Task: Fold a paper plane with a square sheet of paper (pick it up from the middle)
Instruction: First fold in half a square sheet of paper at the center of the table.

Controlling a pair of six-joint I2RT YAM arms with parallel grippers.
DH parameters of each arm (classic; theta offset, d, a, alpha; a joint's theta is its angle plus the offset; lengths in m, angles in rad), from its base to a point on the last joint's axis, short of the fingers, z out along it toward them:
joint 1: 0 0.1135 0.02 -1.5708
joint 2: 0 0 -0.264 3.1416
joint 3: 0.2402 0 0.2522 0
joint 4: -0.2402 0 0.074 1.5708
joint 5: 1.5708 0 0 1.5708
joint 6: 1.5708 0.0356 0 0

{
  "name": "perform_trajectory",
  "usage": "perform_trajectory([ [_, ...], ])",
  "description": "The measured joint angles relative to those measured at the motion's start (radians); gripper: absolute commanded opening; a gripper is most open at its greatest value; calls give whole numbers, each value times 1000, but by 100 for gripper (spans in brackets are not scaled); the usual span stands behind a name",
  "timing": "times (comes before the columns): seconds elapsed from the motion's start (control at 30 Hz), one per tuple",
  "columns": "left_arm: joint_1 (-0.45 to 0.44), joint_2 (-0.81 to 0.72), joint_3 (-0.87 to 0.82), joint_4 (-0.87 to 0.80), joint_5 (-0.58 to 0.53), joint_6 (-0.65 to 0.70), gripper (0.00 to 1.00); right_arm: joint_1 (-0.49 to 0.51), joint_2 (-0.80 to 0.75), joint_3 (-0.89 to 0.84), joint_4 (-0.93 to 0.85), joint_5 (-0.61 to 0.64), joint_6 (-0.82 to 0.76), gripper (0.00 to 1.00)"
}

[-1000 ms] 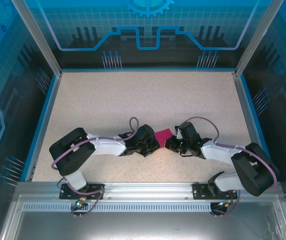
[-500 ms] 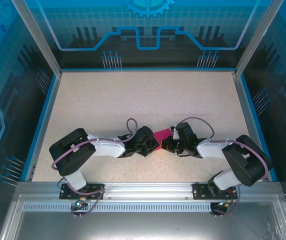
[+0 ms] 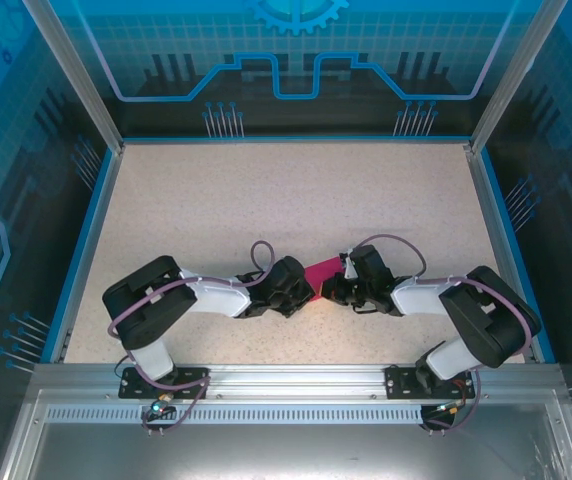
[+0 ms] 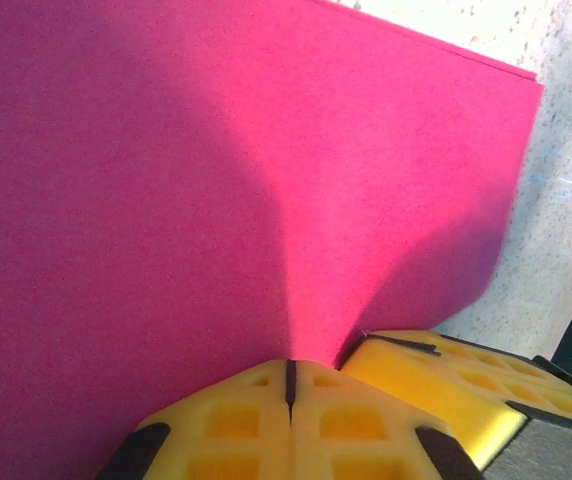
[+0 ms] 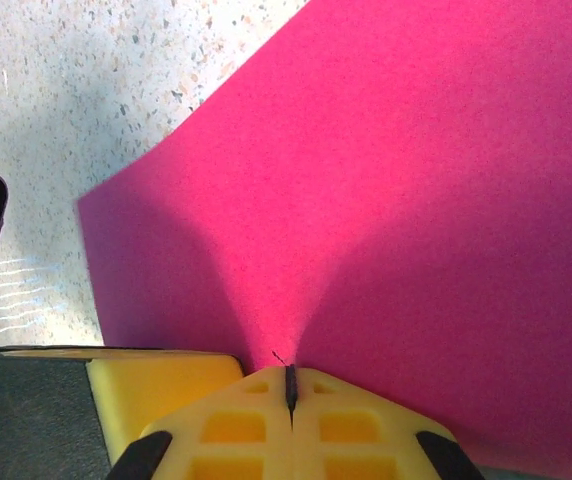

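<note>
1. Top external: both arms reach inward and meet near the middle of the table point(image 3: 266, 190), toward its near edge. The left tool point(image 3: 309, 289) and right tool point(image 3: 333, 289) sit tip to tip, with the square sheet of paper point(image 3: 322, 271) showing magenta just beyond them.
2. Left wrist: the yellow pads point(image 4: 236, 420) are pressed together, clamping the sheet's edge. The paper buckles into a ridge at the pinch.
3. Right wrist: this tool's pads point(image 5: 346, 420) are likewise closed on the sheet. The paper ridges up from the grip, and speckled table shows at the far left.
</note>
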Motion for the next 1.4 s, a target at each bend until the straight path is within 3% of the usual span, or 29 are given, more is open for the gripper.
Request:
perform_trajectory([
  [0.47,0,5,-16,31,0,-53,0,-17,11,4,-11,1,-29,0],
  [1.0,2,4,-56,97,0,-92,0,-299,-101,-13,-159,84,-142,0],
  [1.23,58,29,-14,64,91,108,0,-294,-245,3,-257,112,-151,0],
  [1.4,90,52,20,41,138,269,0,-170,-200,44,-235,63,-128,0],
])
